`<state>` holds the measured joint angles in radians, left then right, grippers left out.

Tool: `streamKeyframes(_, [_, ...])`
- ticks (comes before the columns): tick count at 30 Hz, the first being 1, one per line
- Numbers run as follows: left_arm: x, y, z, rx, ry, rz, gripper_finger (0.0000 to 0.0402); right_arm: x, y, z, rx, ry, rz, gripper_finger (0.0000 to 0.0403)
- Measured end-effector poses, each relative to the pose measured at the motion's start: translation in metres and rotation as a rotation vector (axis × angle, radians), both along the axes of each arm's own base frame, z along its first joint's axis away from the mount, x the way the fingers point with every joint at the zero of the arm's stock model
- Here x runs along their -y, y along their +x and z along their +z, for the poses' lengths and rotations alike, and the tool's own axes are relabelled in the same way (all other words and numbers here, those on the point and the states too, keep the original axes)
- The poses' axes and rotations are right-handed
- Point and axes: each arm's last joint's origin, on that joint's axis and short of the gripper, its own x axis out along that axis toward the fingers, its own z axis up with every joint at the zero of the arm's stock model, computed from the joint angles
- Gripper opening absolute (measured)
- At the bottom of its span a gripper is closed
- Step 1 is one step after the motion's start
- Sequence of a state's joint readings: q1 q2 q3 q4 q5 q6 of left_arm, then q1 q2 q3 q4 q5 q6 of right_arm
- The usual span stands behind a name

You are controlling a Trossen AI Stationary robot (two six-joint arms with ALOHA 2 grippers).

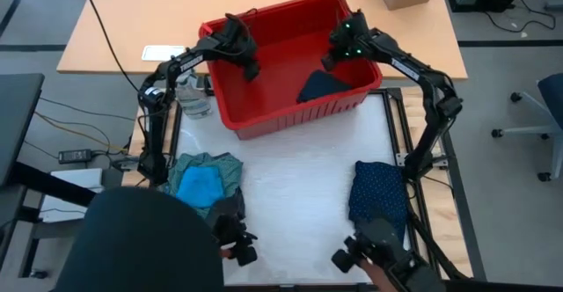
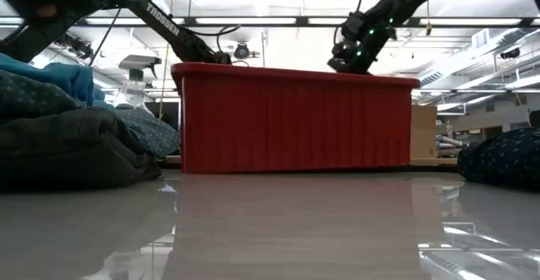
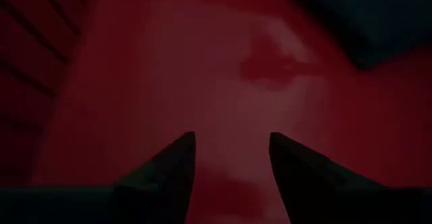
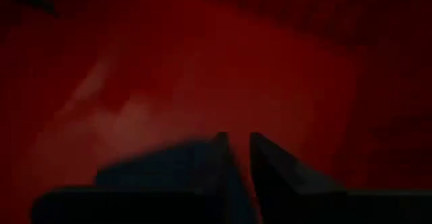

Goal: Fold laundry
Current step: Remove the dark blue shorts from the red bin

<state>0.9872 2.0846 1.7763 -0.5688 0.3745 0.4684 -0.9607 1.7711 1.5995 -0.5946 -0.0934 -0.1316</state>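
From above, a red bin (image 1: 264,63) sits at the far edge of the white table (image 1: 299,186). Inside the bin, at its right near corner, lies one dark blue piece of cloth (image 1: 321,85). The rest of the bin floor is bare red. The left pincer (image 1: 251,70) hangs inside the bin on its left side, over the bare floor. The right pincer (image 1: 327,63) hangs inside the bin on the right, just above the dark blue cloth. A clear bottle (image 1: 195,94) stands just outside the bin, on its left. At the near left corner of the table is a pile of laundry: a bright blue piece (image 1: 201,186) lies on top of a teal-green shirt (image 1: 224,164). At the near right edge lies a navy dotted piece (image 1: 378,195), folded.

From table height, the bin (image 2: 291,120) stands in the middle. The pile (image 2: 67,128) is on the left and the dotted piece (image 2: 506,158) on the right.

In the left wrist view, the two fingers (image 3: 169,170) stand apart with nothing between them, over the red bin floor (image 3: 169,62). The dark cloth (image 3: 364,15) shows in a far corner.

In the right wrist view, the fingers (image 4: 209,163) are almost together with a thin gap. I cannot tell if they pinch anything. The red bin floor (image 4: 202,69) is behind them.
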Motion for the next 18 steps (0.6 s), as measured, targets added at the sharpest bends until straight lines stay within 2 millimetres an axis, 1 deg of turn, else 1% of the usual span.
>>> streamKeyframes(2, [-0.004, -0.001, 0.003, 0.026, 0.035, 0.007, 0.0194, 0.008, 0.007, -0.001, 0.021, -0.067, 0.012, 0.0092])
streamKeyframes(4, [-0.007, -0.002, 0.005, 0.050, 0.038, 0.030, 0.0194, 0.016, 0.013, -0.009, 0.022, -0.055, 0.025, 0.0123])
streamKeyframes(7, [-0.011, -0.006, 0.006, 0.071, 0.018, 0.071, 0.0194, 0.027, 0.021, -0.033, -0.026, 0.054, 0.050, 0.0169])
streamKeyframes(11, [-0.012, -0.007, 0.006, 0.074, 0.011, 0.083, 0.0194, 0.036, 0.034, -0.053, -0.027, 0.154, 0.125, 0.0222])
streamKeyframes(15, [-0.009, -0.004, 0.006, 0.077, 0.006, 0.077, 0.0194, 0.039, 0.048, -0.083, -0.098, 0.264, 0.197, 0.0260])
streamKeyframes(18, [-0.007, -0.001, 0.006, 0.077, 0.006, 0.071, 0.0194, 0.040, 0.052, -0.101, -0.160, 0.323, 0.233, 0.0278])
